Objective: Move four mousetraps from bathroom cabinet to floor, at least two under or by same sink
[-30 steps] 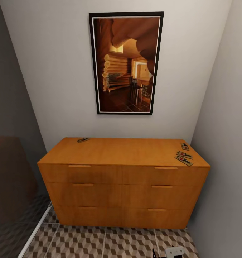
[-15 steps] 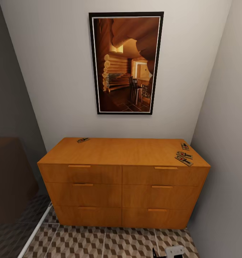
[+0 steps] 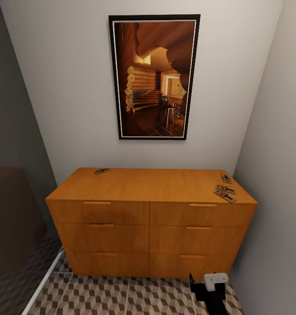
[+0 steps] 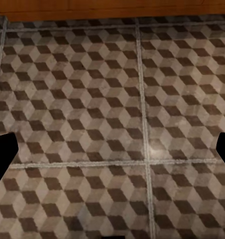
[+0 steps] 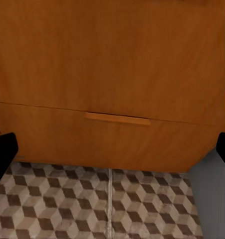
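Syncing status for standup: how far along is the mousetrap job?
Nothing placed yet. All four mousetraps sit on the cabinet top: one at its back left, three at its right end. Both grippers are open and empty; the right gripper is low before the cabinet. Every pick and floor placement remains.

A smooth, satin orange-brown wood finish is seen on the cabinet [image 3: 150, 218], with matching wooden bar handles [image 5: 117, 118]. The bathroom floor [image 4: 112, 139] is laid in tiles with a faint sheen and pale grout. The walls [image 3: 65, 87] are rendered matt, the picture frame [image 3: 153, 78] black
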